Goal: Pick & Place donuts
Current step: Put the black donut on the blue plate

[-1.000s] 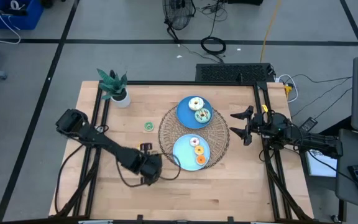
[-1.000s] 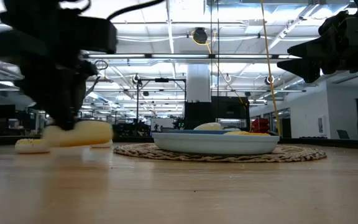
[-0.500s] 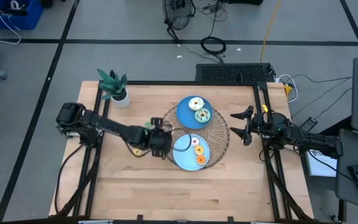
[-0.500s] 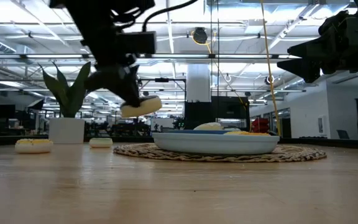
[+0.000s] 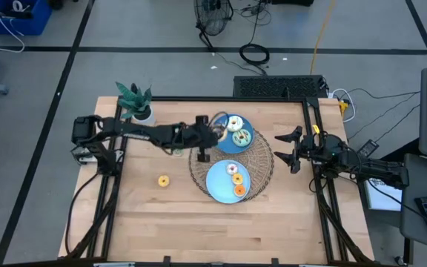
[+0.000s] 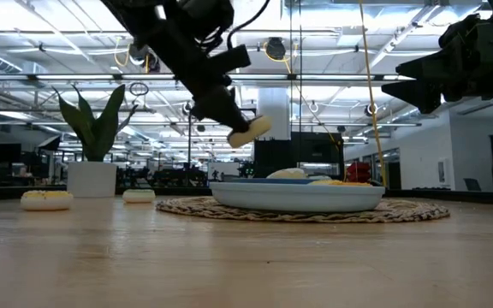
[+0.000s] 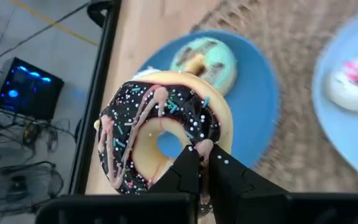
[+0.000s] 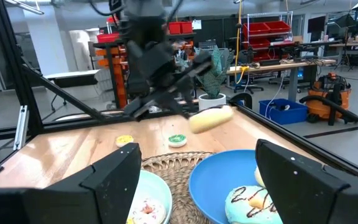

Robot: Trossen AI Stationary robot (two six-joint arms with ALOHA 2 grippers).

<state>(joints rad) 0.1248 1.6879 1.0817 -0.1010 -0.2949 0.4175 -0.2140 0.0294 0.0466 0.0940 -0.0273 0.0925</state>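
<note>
Both arms are dark, near-black, built of slim jointed links with bulkier housings at the joints. The left arm (image 5: 143, 132) has a boxy black base and a black cable looping beside its wrist. The right arm (image 5: 362, 166) ends in angular black fingers (image 8: 114, 180) with flat faceted faces.

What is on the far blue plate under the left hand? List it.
A white donut and a teal donut lie on the plate. The left hand, holding a chocolate donut above, hides part of its rim.
</note>
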